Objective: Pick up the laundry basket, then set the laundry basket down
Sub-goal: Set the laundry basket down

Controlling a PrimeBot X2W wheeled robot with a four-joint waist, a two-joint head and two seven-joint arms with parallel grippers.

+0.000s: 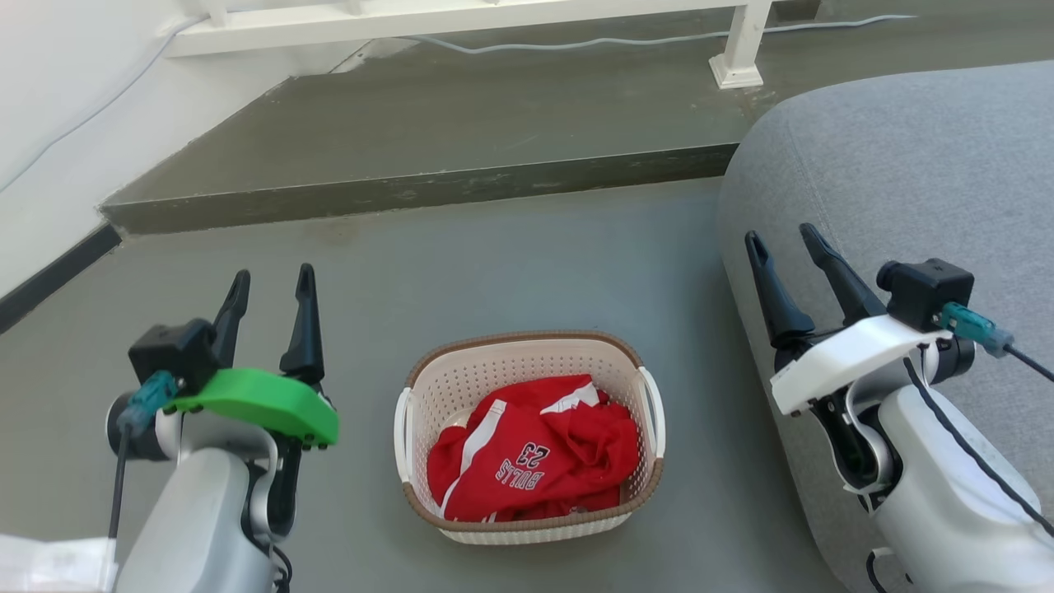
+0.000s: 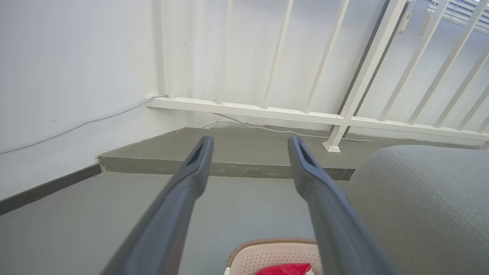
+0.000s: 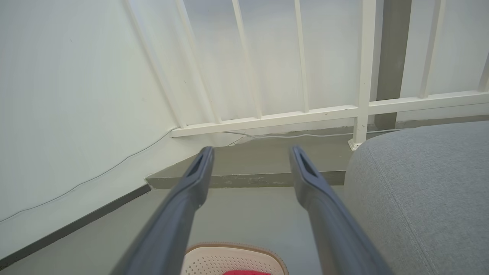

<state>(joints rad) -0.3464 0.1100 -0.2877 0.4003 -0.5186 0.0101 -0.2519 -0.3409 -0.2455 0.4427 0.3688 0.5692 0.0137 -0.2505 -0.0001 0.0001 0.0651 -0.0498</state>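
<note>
Basket (image 1: pixel 515 366) stands on the grey floor (image 1: pixel 576 247), between the two arms and a little nearer to the robot than the fingertips. It is upright, with its mouth up. A red shirt (image 1: pixel 535 453) lies crumpled inside it. The left gripper (image 1: pixel 273 274) hangs to the left of it and the right gripper (image 1: pixel 780 235) to the right, both well apart from it. On each one the fingers are spread and hold nothing.

I judge that the lift is not yet begun, and several things could go wrong. The white left handle (image 1: pixel 402 432) and right handle (image 1: pixel 656 408) are thin and lie close against the walls. A finger that comes down a little off could slip past, or push the light basket over the floor. If one side is caught before the other, or higher, the basket may tip and the shirt slide out. The right arm is just beside the grey sofa (image 1: pixel 906 165), so a wide swing could rub it.

The long axis seems to run left to right, from handle to handle. It is turned slightly, so the right end is farther from the robot, but foreshortening makes this uncertain.
</note>
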